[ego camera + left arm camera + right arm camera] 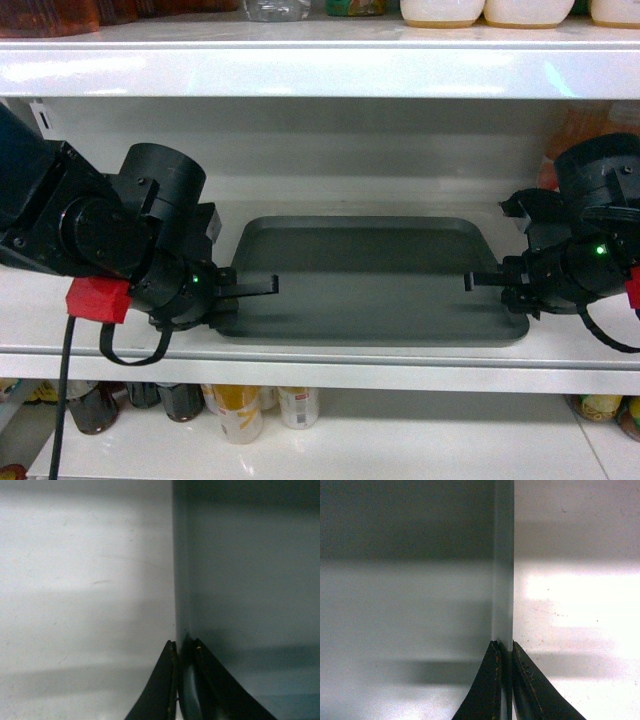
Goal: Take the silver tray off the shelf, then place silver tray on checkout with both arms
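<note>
Both wrist views: finger pairs pinch the tray rim, one finger inside, one outside. Left gripper (184, 680) is clamped on the silver tray's (370, 280) left edge; right gripper (506, 680) is clamped on its right edge. Tray lies flat on the shelf (330, 350), near its front lip. Upper board (300, 70) hangs close above the tray. Head view alone shows bottles (240, 410) below the tray and bare shelf behind it.

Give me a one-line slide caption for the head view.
Both tools, left and right, pinch opposite rims of the silver tray resting on the shelf.
</note>
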Controlling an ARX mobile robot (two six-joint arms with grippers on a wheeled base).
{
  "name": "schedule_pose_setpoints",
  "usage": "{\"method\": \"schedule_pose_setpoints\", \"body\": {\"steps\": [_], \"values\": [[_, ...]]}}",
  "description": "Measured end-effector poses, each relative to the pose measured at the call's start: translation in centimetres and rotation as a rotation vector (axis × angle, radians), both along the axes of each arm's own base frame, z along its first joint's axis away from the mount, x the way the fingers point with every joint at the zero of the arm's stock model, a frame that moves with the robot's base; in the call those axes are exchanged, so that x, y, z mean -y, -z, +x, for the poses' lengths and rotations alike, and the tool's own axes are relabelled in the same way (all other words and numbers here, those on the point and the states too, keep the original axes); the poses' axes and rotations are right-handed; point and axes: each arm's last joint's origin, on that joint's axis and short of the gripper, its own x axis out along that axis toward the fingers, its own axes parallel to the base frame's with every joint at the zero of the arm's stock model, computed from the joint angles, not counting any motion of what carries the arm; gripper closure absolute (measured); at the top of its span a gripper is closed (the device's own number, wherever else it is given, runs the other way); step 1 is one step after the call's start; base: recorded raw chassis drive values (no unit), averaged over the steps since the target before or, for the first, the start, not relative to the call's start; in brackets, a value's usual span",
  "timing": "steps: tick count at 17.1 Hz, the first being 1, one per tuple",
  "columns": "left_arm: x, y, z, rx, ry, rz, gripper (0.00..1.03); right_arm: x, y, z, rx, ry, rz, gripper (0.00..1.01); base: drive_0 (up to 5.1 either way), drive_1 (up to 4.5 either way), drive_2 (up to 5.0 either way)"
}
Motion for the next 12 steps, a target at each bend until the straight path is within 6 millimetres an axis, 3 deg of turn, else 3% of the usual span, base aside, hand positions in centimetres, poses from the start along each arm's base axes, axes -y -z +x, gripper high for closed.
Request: {"method": "schedule_pose_setpoints", "body": {"steps": [2,9,12], "values": [[-0.5,-0.1,-0.6,0.003,-0.019,-0.031,1.00,0.0,0.0,-0.7,0.007,0.006,0.013,0.98,0.0,0.00,0.0],[-1.4,-1.1,-5.5,0.040,-0.052,-0.026,1.00,-0.3,-0.6,-5.8,0.029,0.029,0.075,0.98,0.0,0.00,0.0],[-1.4,-5.8,-10.2,0.170,-0.029,-0.028,1.00,0.4,-4.2,-11.3,0.136,0.035,0.125,0.98,0.0,0.00,0.0]]}}
